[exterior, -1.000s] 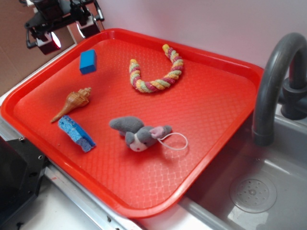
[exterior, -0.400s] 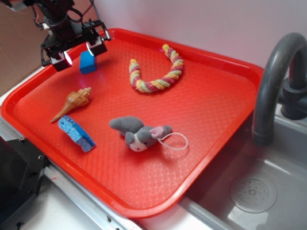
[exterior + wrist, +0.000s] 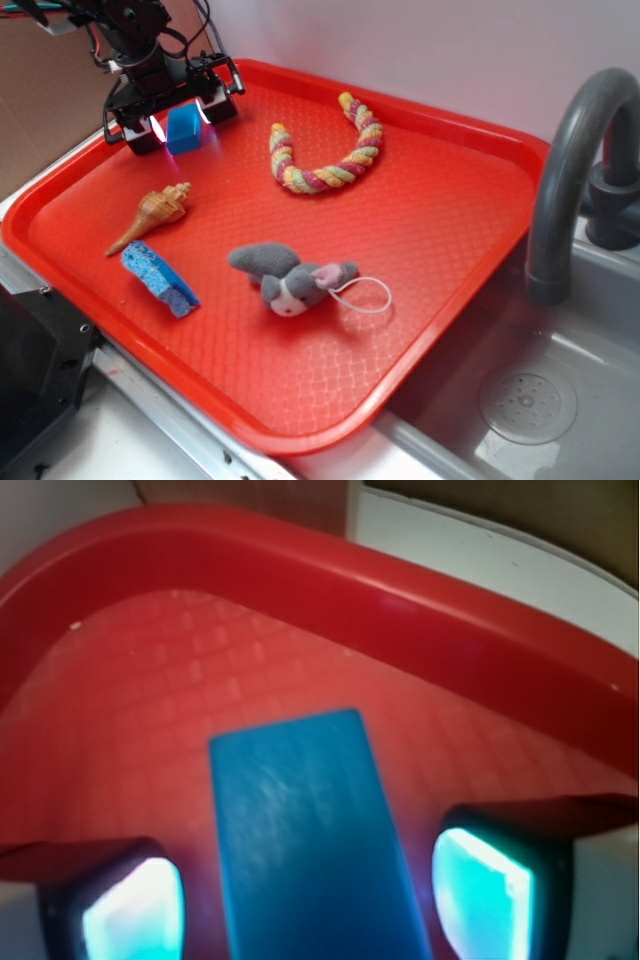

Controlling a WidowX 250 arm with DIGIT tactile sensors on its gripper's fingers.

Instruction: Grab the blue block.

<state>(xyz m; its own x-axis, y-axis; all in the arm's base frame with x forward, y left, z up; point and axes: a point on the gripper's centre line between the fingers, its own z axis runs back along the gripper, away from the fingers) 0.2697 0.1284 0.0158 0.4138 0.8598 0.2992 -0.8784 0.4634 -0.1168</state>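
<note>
While clutter sits apart: seashell (image 3: 154, 214), sponge (image 3: 159, 277), rope toy (image 3: 325, 150), plush mouse (image 3: 288, 276) lie clear of the claw.
Edges: red tray (image 3: 450, 260) rim curves just behind; open floor toward the middle.
Block: blue block (image 3: 305, 835) in the tray's far-left corner, between the spread fingers (image 3: 480, 890) of the gripper (image 3: 178, 112), gaps either side.
</note>
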